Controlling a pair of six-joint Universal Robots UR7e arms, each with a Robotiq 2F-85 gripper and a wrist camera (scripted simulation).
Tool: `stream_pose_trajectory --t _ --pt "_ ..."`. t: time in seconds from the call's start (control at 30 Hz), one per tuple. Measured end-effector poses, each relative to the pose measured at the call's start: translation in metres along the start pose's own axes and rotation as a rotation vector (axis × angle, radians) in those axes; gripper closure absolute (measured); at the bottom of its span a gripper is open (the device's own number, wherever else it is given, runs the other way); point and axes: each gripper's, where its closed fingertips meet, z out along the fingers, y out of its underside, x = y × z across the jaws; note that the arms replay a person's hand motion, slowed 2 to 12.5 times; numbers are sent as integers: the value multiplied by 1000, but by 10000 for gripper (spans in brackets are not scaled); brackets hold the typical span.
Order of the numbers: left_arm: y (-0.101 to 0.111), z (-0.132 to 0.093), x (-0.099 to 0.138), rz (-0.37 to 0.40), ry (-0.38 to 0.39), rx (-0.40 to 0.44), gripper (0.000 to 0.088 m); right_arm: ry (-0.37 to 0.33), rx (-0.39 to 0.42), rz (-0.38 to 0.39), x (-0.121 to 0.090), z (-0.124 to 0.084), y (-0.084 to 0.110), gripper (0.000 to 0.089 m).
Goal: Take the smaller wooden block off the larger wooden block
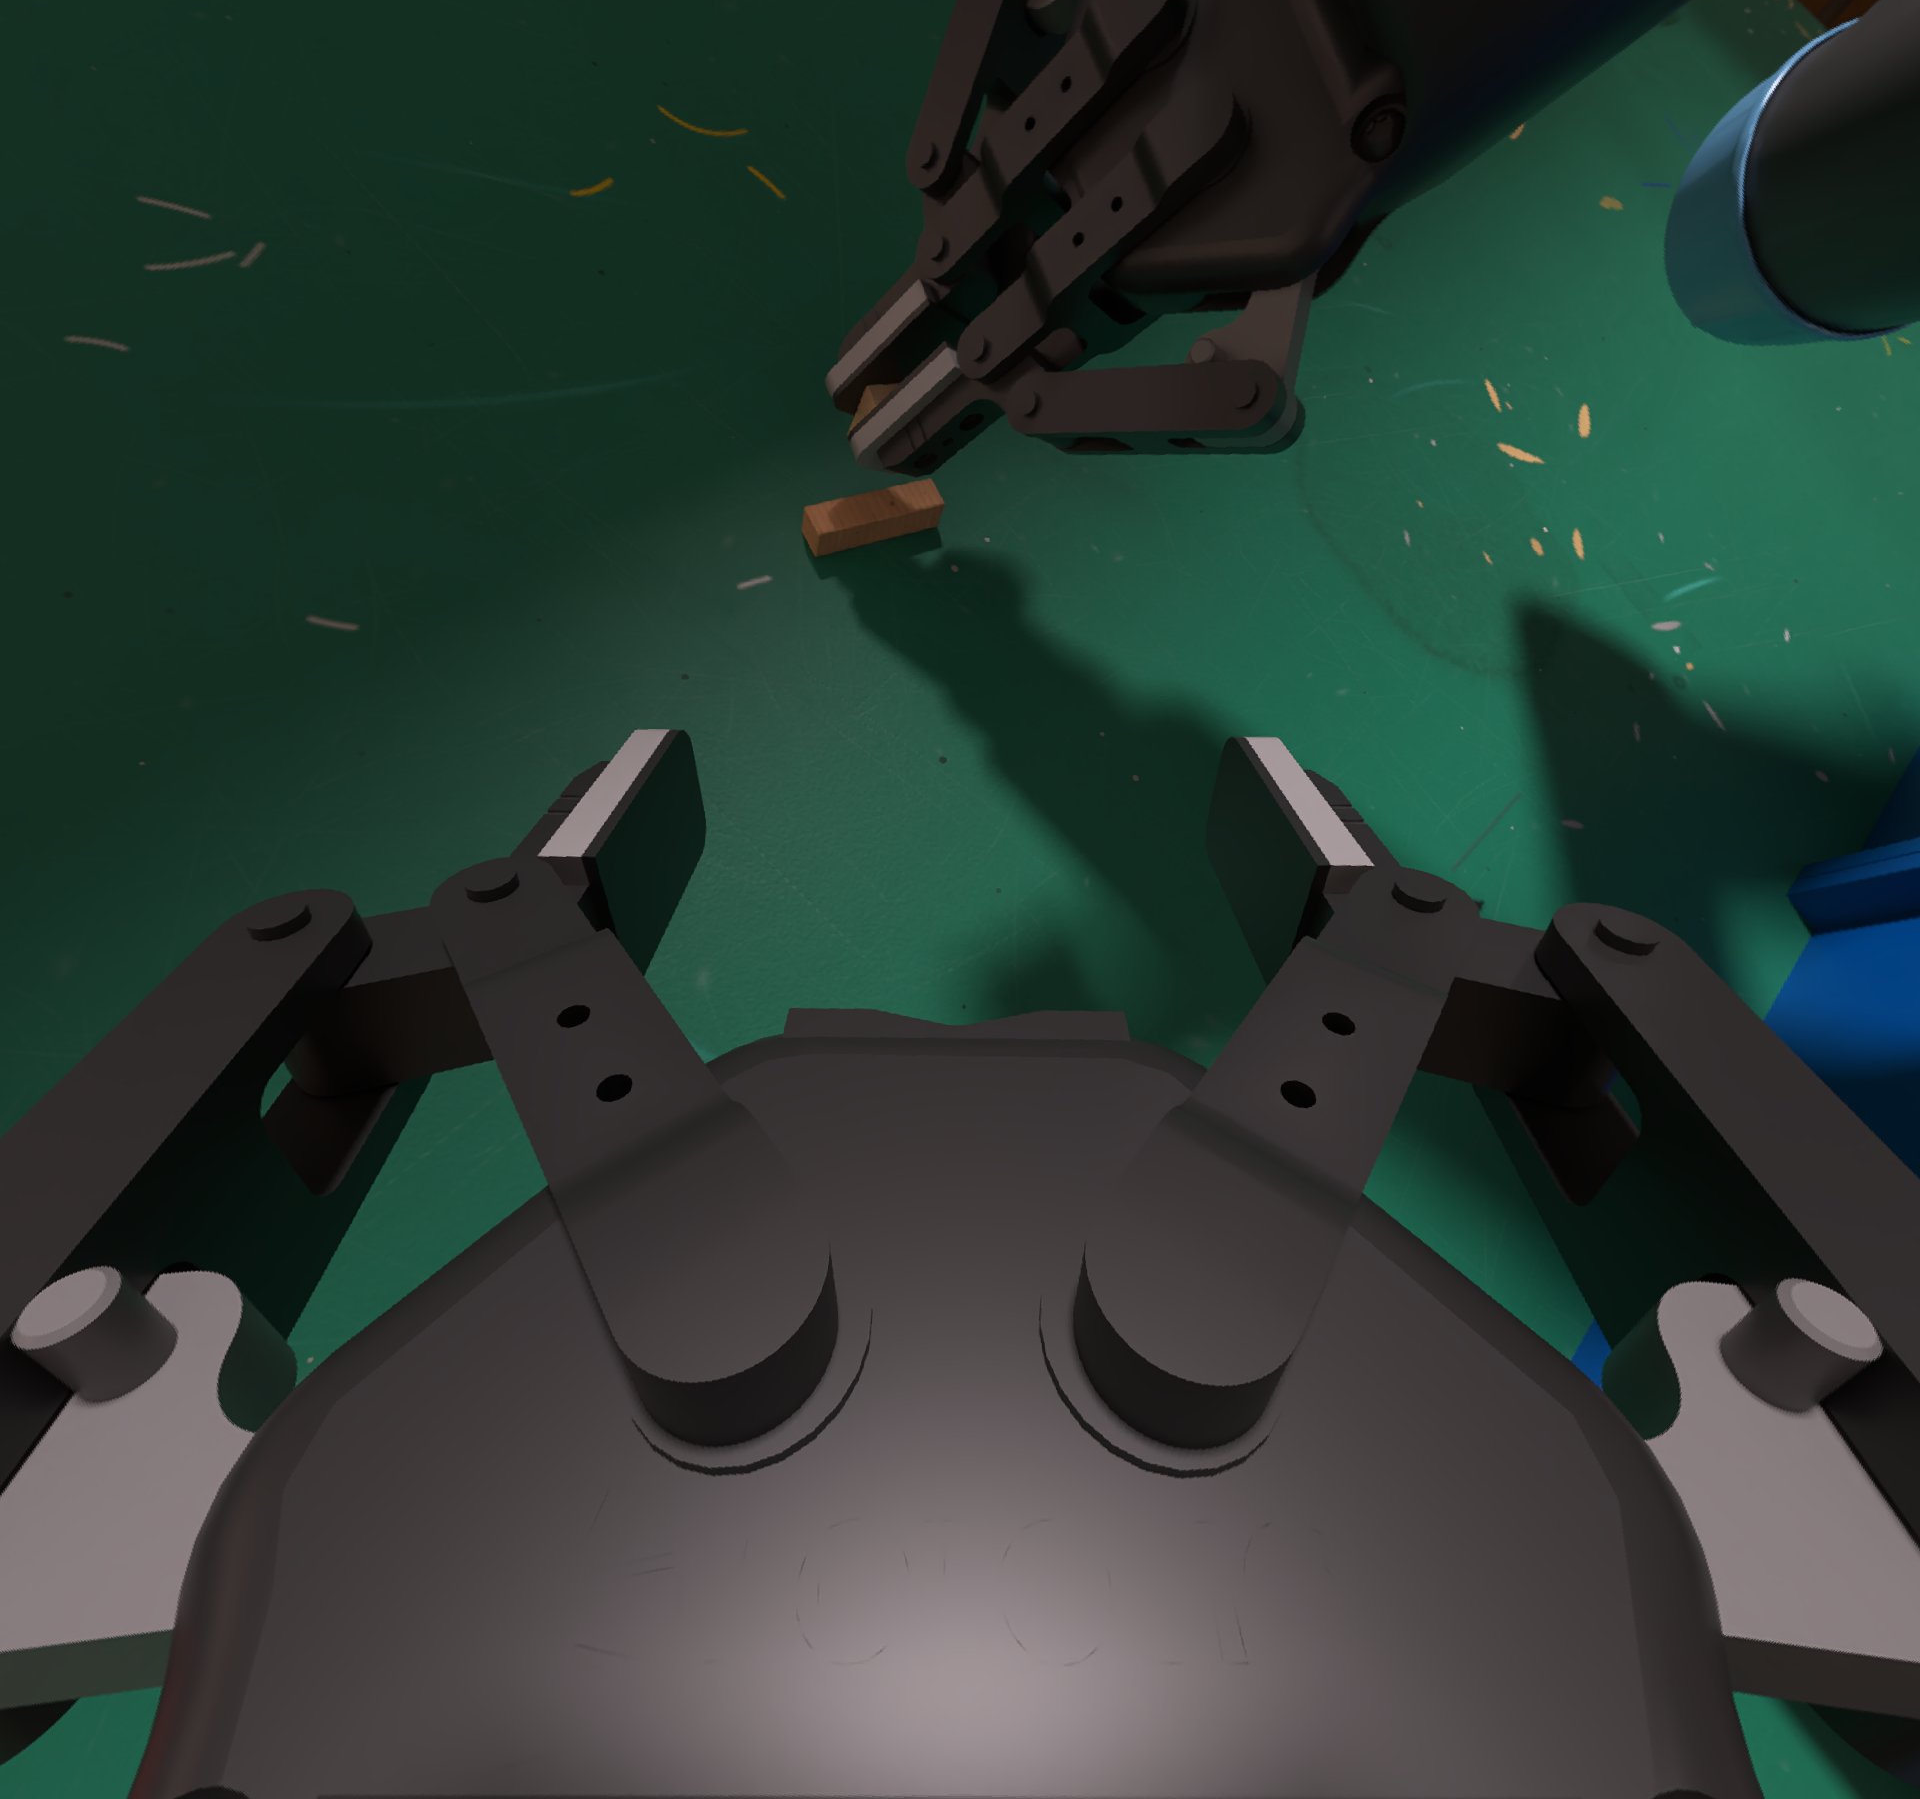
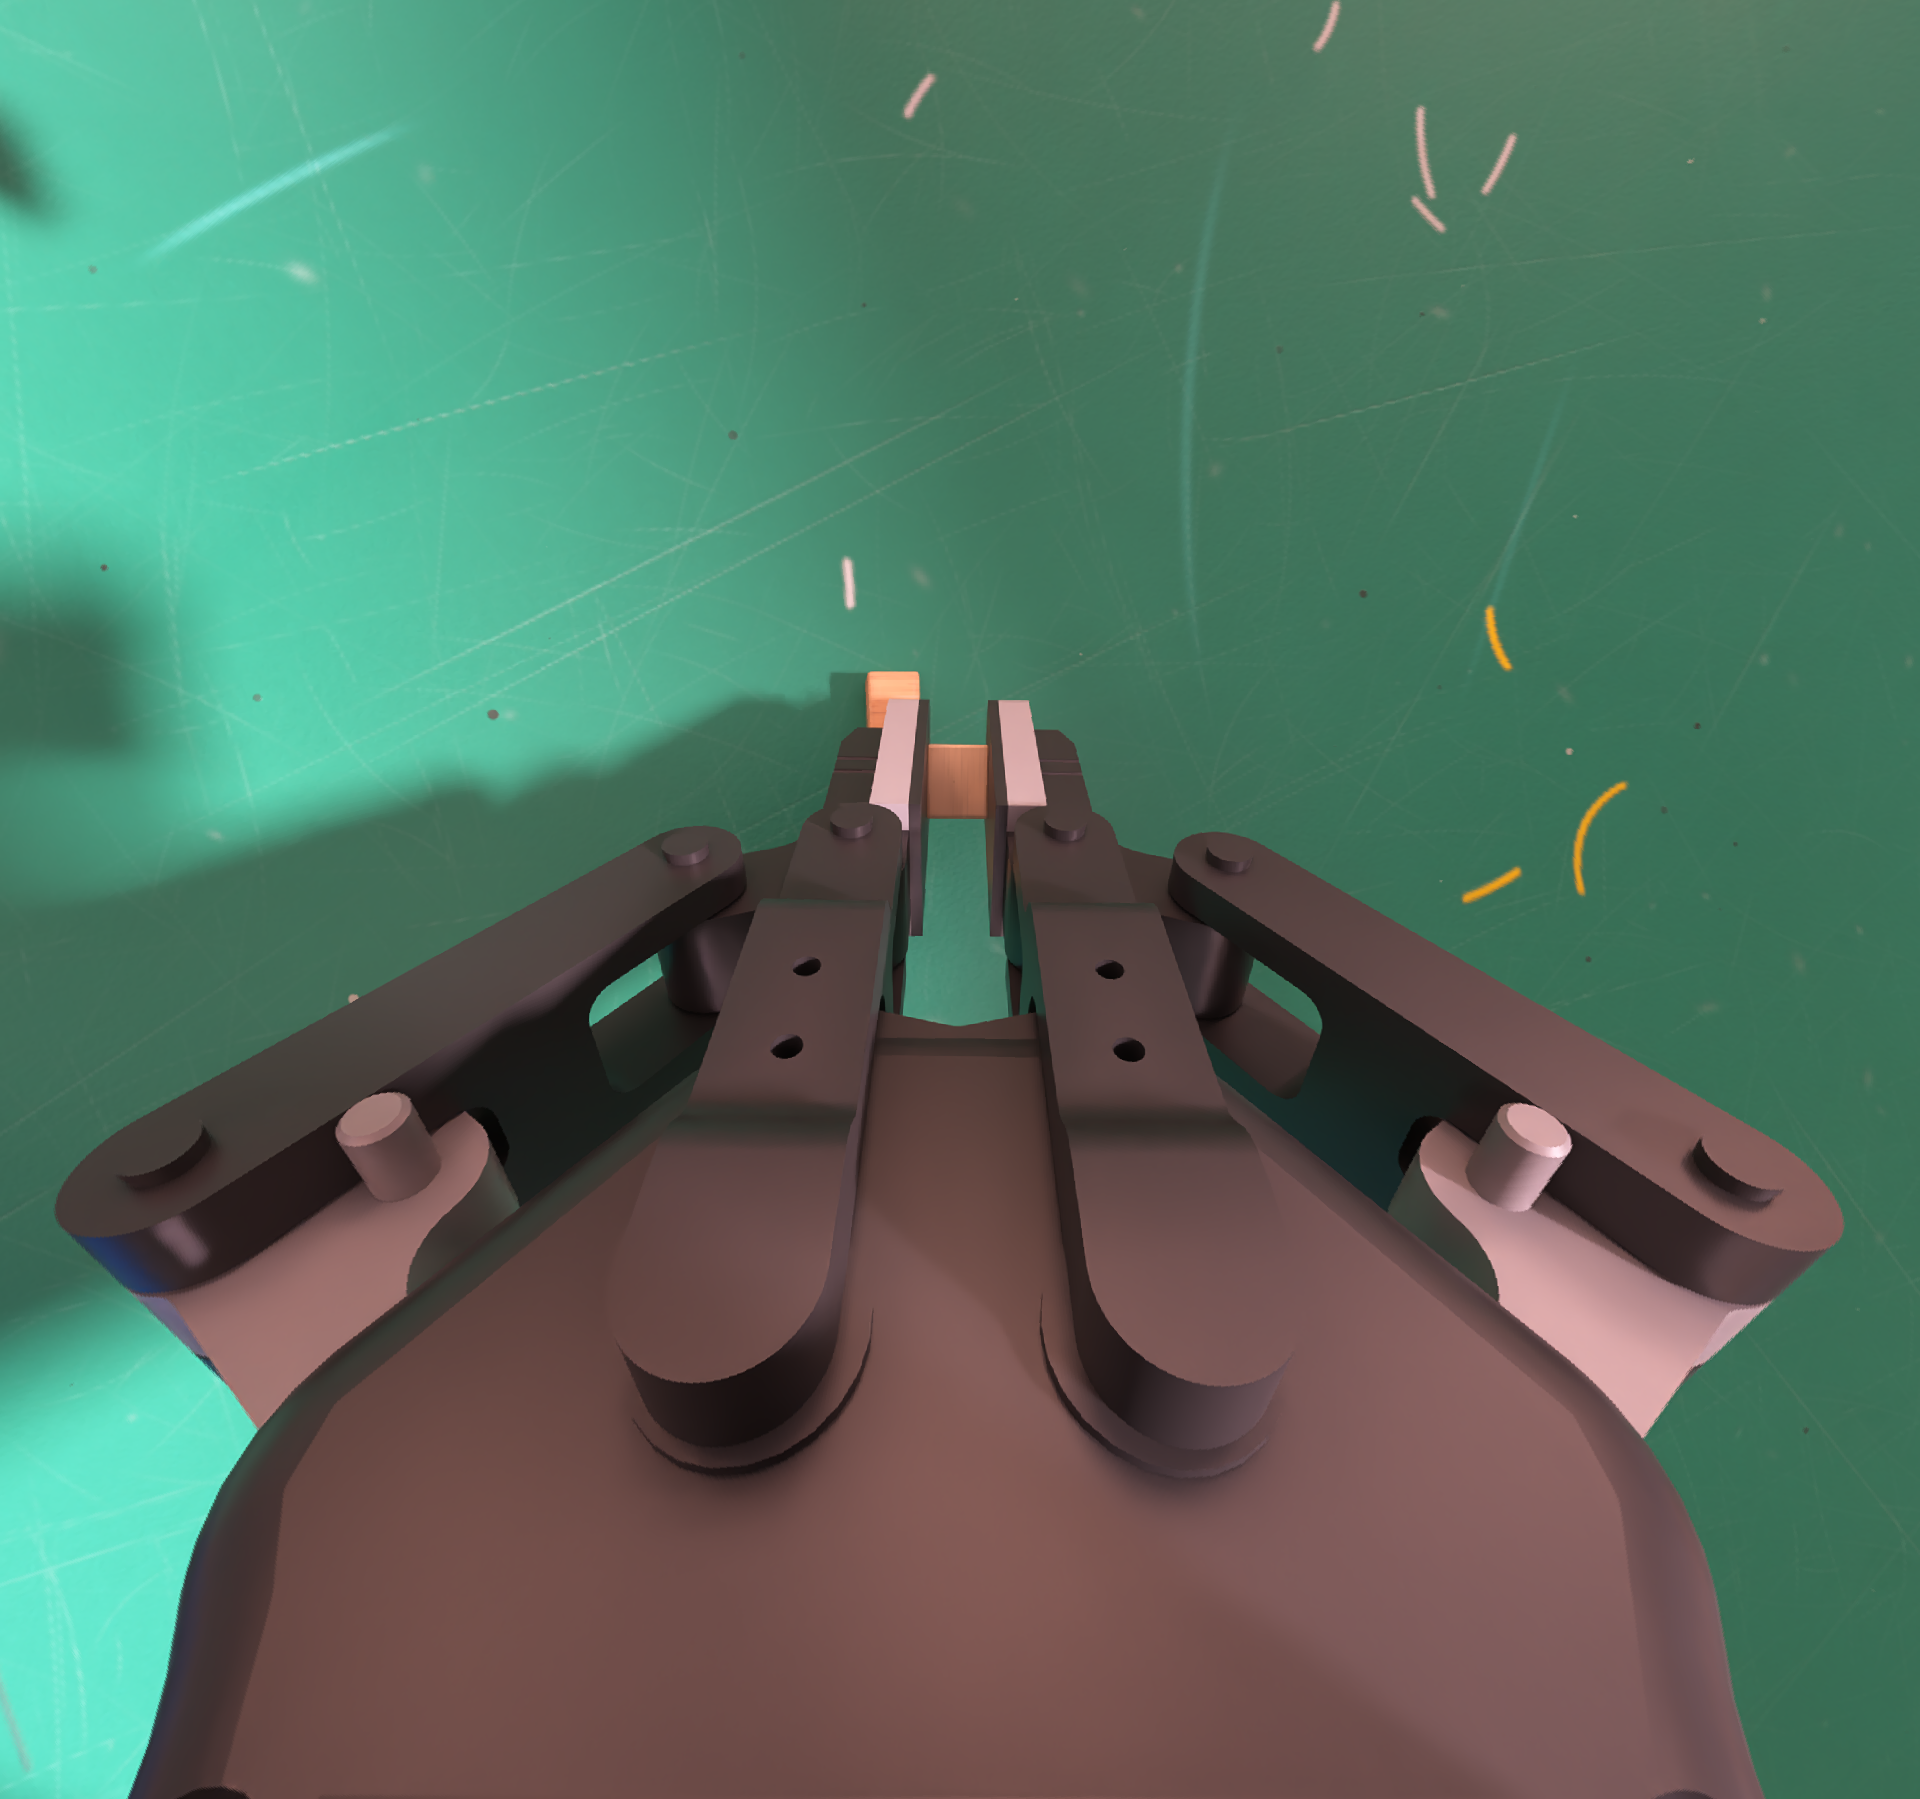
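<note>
The small tan wooden block is clamped by the nearly closed right end effector at frame centre, above the long brown wooden block; being held near the tips, it could slip. The left end effector is held wide open, empty.

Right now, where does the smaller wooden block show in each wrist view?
Left wrist view: smaller wooden block upper centre, pinched in the right end effector, just above the larger wooden block.
Right wrist view: centre, between that end effector's fingertips.
Shared landmark: the larger block.

I see a scuffed green table, flecked with short orange and pale marks. At its right edge I make out a blue object, only partly visible.
</note>
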Motion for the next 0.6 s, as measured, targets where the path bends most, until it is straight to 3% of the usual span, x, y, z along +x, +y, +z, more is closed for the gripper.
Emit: stream_pose_trajectory --t 0.6 --pt "-10 -6 -1 2 -4 59 28 99 129 95 30 -35 -9 796"
